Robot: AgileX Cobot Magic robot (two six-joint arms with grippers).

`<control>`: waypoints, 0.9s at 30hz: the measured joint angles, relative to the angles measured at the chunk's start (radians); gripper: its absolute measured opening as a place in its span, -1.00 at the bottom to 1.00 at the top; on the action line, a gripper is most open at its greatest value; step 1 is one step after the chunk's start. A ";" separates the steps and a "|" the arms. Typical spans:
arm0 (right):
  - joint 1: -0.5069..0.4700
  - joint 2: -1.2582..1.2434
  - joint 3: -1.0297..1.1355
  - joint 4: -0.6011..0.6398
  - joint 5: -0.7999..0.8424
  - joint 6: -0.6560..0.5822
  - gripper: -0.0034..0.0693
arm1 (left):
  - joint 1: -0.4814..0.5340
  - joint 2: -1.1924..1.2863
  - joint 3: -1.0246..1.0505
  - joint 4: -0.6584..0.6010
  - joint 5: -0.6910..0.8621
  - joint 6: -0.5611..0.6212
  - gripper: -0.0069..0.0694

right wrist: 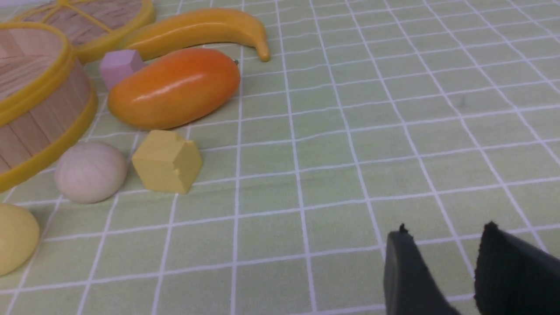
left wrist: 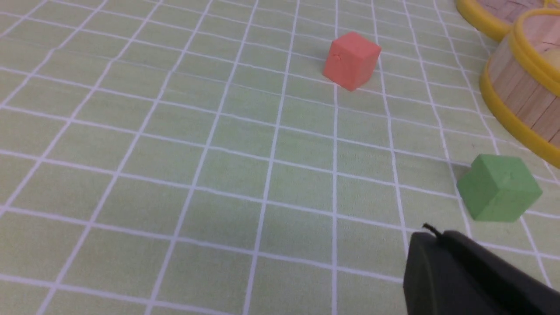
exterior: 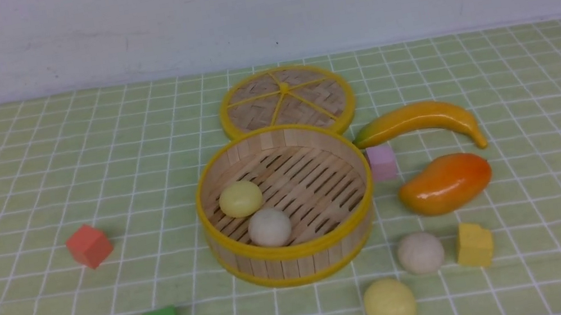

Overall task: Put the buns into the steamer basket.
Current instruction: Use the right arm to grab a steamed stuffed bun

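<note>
"Buns first: where did each one sit?"

"Two lay inside the steamer basket (exterior: 287,267), toward its left side: a pale yellow bun (exterior: 240,199) and, just nearer, an off-white bun (exterior: 269,227). Two more lay on the surface (exterior: 8,197), near and to the right of the basket. One was a second off-white bun (exterior: 420,252), just beside a yellow cube (exterior: 474,245). The other was a second pale yellow bun (exterior: 390,303), nearer again."

"And the pincers?"

"The left pincer (left wrist: 431,236) was closed, with nothing seen in it, over bare cloth near a green cube (left wrist: 498,188). The right pincer (right wrist: 444,236) stood partly open and empty, apart from the two loose buns. Neither showed in the front view."

"What could have gone wrong from there?"

"Mostly rolling, I judged. The buns were smooth and round, so jaws closing off-centre could have squeezed one out sideways. The second off-white bun sat between the basket wall and the yellow cube, so a finger might have landed on the cube or shoved the basket. The right pincer's gap looked modest. If it was narrower than a bun, it would have pushed the bun away rather than straddled it."

"Anything else?"

"The yellow cube shared its colour with the pale buns, and a mango (exterior: 445,182) lay close by on the right, so either could have been picked up in error. A release from too high might also have bounced a bun off those already inside."
</note>
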 joint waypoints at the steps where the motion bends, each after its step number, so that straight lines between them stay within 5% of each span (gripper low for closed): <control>1: 0.000 0.000 0.000 0.000 0.000 0.000 -0.24 | 0.000 0.000 0.000 0.000 -0.001 0.000 -0.84; 27: 0.000 0.000 0.000 -0.073 0.000 0.000 -0.24 | 0.000 0.000 0.000 0.000 -0.001 0.000 -0.79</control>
